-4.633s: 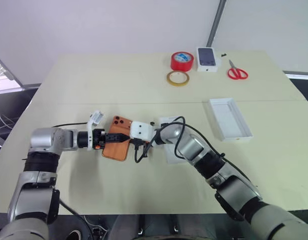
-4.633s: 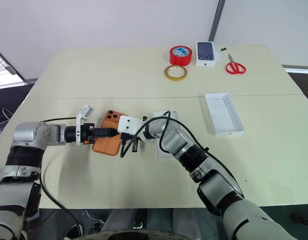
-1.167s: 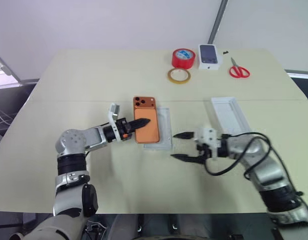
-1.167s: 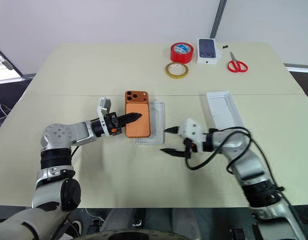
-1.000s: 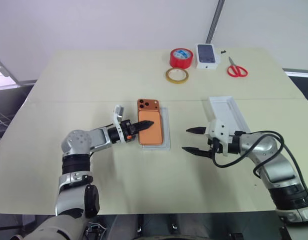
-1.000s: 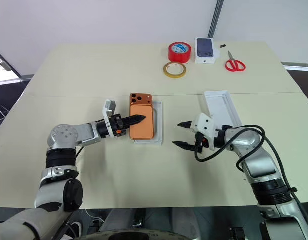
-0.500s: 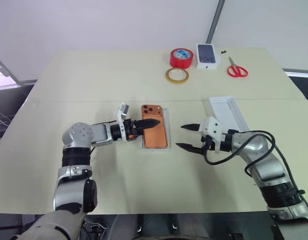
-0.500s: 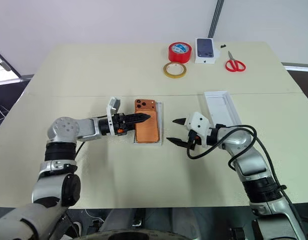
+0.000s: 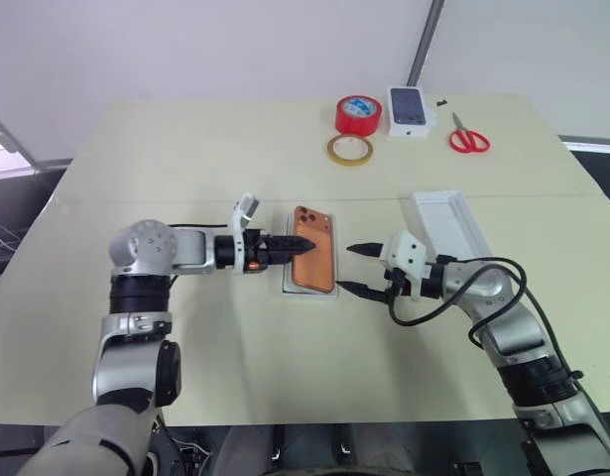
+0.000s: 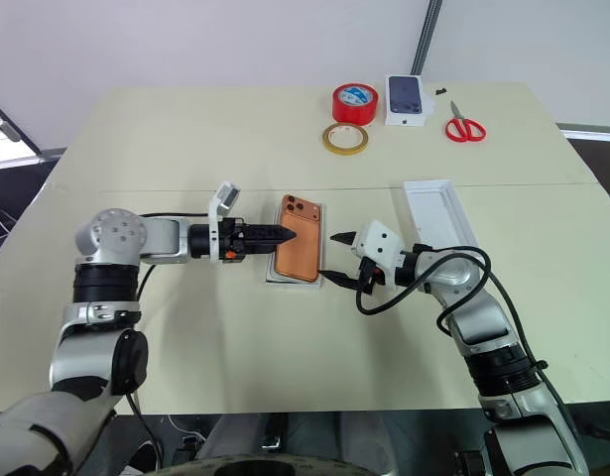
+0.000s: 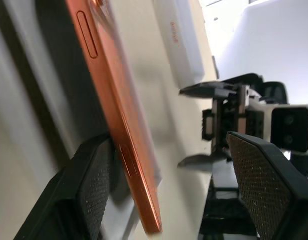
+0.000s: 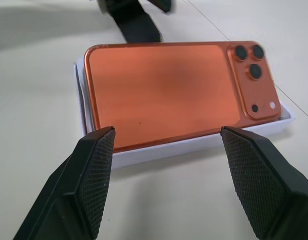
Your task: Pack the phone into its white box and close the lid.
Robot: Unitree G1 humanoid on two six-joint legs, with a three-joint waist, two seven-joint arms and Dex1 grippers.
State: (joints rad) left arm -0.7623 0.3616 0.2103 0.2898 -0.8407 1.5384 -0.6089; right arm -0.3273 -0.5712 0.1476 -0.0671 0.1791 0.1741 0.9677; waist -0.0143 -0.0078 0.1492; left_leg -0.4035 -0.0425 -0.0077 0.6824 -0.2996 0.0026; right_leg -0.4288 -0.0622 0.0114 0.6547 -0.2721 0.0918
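Note:
The orange phone (image 9: 314, 262) lies back up and tilted over the white box (image 12: 194, 145) at mid-table, its lenses at the far end. The long edge toward my left gripper is raised. My left gripper (image 9: 303, 245) reaches in from the left, open, with one finger (image 11: 88, 190) right under that raised edge. My right gripper (image 9: 347, 268) is open just right of the box, its fingers (image 12: 93, 175) spanning only part of the phone's length without touching it. The lid (image 9: 451, 233) lies hollow side up farther right.
At the far side of the table are a red tape roll (image 9: 359, 117), a yellowish tape ring (image 9: 351, 151), a small white box with a dark phone picture (image 9: 410, 111) and red scissors (image 9: 469, 138). A black cable loops beside my right arm.
My left gripper brought the phone rightward over the white box, leaving the phone tilted there. The right gripper moved right, past the box.

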